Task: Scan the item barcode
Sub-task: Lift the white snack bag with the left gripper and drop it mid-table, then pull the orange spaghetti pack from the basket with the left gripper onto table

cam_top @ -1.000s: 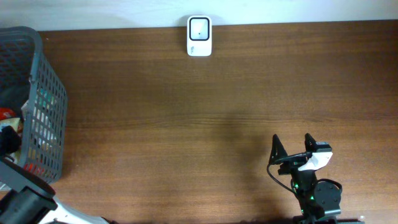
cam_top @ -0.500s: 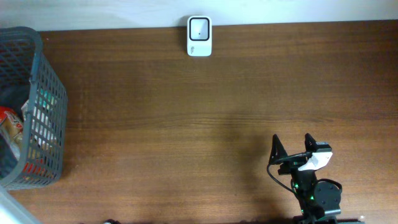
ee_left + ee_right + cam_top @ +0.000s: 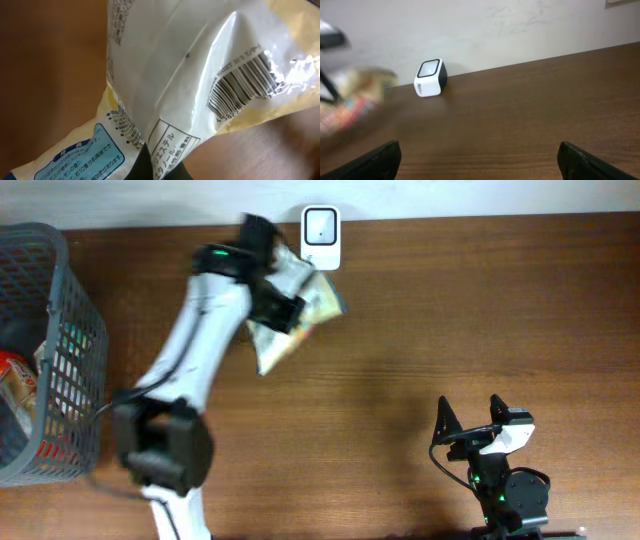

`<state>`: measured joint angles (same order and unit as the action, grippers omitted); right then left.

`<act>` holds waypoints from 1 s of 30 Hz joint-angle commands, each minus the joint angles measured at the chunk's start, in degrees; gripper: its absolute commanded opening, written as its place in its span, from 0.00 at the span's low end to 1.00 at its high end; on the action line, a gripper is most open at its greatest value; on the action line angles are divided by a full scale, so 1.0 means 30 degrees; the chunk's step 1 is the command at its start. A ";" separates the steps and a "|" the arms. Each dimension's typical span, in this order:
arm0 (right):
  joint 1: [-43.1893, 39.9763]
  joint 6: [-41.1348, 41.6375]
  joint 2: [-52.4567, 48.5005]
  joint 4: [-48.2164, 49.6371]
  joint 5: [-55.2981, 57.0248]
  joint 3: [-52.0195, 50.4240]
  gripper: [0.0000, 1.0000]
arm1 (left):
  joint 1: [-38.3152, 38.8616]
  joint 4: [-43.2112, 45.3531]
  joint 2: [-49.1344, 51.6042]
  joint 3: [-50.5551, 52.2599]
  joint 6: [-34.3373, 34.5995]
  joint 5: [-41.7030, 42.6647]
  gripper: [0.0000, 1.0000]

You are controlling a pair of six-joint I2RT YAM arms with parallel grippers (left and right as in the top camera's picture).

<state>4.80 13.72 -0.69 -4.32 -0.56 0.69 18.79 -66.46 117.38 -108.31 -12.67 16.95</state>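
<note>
Overhead: my left arm point(image 3: 205, 330) reaches across the counter point(image 3: 460, 310). The left jaws are clamped on the snack packet point(image 3: 300, 305), which is just beside the white scanner point(image 3: 321, 238) at the far edge. My right arm point(image 3: 500, 480) sits near me with its jaws wide apart and empty. I count one scanner, one packet in hand and one grey basket point(image 3: 85, 330) at the left. The basket holds more goods than I can count through its mesh.

Left wrist: the packet fills the picture and the barcode point(image 3: 245, 82) is plainly visible. It sits on a creased, shiny fold. The jaws pinch only the lower edge of the film.

Right wrist: the scanner point(image 3: 430, 78) stands alone by the wall with its window tilted up. The packet point(image 3: 355, 100) is a blur to its left. The right fingertips point(image 3: 375, 161) are spread at the bottom corners.

My worry is a missed read. The crease and glare could break up the bars, and I can't confirm the code faces the window. Held by so little film, the packet could slip out or swing into the scanner and shove it.
</note>
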 commanded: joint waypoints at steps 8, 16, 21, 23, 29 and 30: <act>-0.0109 0.0007 0.0109 -0.0073 -0.0029 -0.0124 0.99 | 0.5377 -0.0321 0.3410 -0.0051 -0.2535 -0.5166 0.99; -0.0109 0.0007 0.0109 -0.0073 -0.0029 -0.0124 0.99 | 0.1974 -0.2288 0.0590 -0.9865 0.2251 -0.9566 0.99; -0.0109 0.0007 0.0109 -0.0073 -0.0036 -0.0124 0.99 | -0.5872 -0.5224 -0.2769 -1.2998 0.4459 -0.9661 0.99; -0.0109 0.0007 0.0109 -0.0073 -0.0036 -0.0124 0.99 | -1.0426 -0.6666 -0.3359 -1.2998 0.5515 -0.9595 0.99; -0.0109 0.0007 0.0109 -0.0073 -0.0029 -0.0124 0.99 | -1.7813 -0.7737 -0.2987 -1.0229 0.7504 -0.9515 0.99; -0.0109 0.0007 0.0109 -0.0073 -0.0029 -0.0124 0.99 | -1.8542 -0.7155 -0.2987 -0.8670 0.7504 -0.9508 0.99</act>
<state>4.80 13.74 -0.69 -4.32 -0.56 0.69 -33.04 -90.00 108.03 -141.38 7.68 -11.88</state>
